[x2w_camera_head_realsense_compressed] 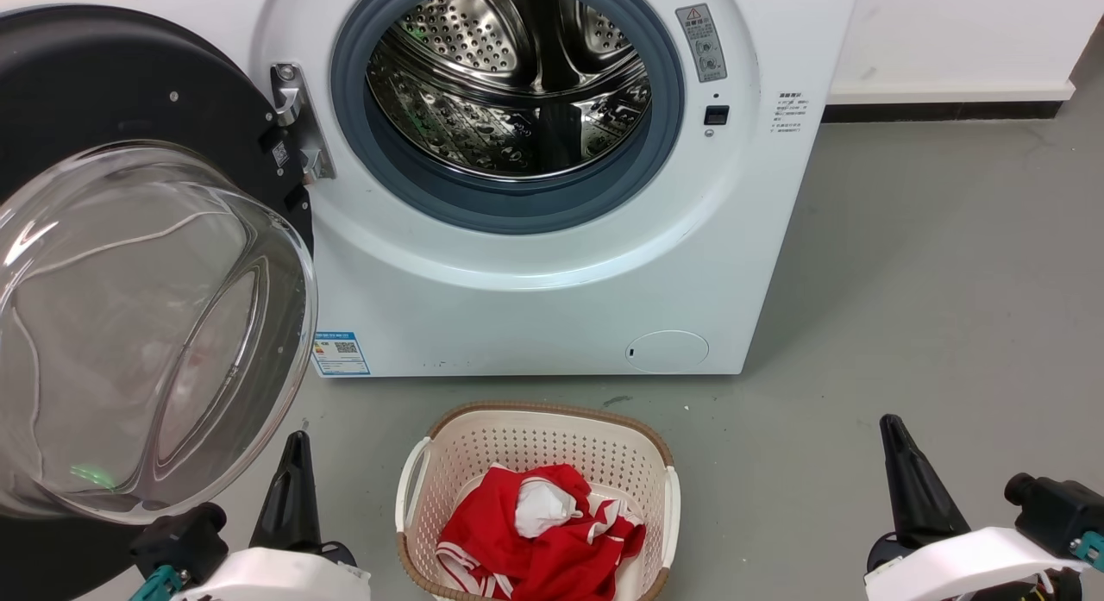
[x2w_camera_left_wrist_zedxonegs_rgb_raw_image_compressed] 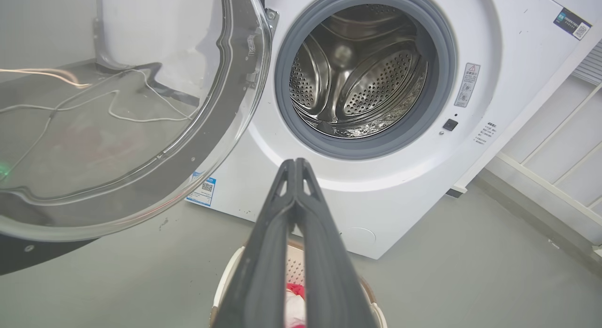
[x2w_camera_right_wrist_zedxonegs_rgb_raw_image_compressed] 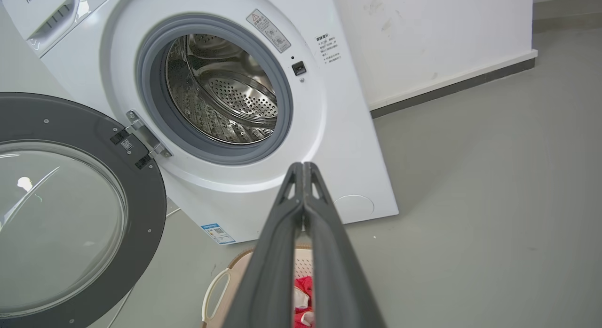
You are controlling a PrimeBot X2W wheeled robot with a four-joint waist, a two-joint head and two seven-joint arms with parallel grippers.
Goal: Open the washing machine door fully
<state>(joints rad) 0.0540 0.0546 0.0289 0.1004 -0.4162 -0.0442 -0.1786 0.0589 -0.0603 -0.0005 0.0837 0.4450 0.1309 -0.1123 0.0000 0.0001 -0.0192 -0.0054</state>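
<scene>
A: What's the big picture?

B: The white washing machine [x2w_camera_head_realsense_compressed: 552,291] stands on the grey floor with its mouth uncovered. The washing machine door [x2w_camera_head_realsense_compressed: 147,308] hangs off the machine's left side, black ring and bulging glass bowl facing the robot, well clear of the opening.

A: So the steel drum is exposed?

B: Yes, the drum [x2w_camera_head_realsense_compressed: 509,84] and the grey rubber ring [x2w_camera_head_realsense_compressed: 509,209] around it show in full. In front of the machine sits a pale laundry basket [x2w_camera_head_realsense_compressed: 535,416] holding a red and white garment [x2w_camera_head_realsense_compressed: 535,532].

A: And the arms?

B: The left gripper [x2w_camera_head_realsense_compressed: 298,439] is low, just beside the door's lower edge but not touching it. Its fingers are pressed together on nothing. The right gripper [x2w_camera_head_realsense_compressed: 888,424] is off to the right over bare floor, also closed and empty.

A: Which step, then?

B: I'd judge the opening is essentially finished. The door looks turned past square on its metal hinge [x2w_camera_head_realsense_compressed: 297,122].

A: What's next?

B: If the hinge has travel left, a gentle outward push from the left gripper on the black ring rather than the glass. Otherwise nothing more.
</scene>
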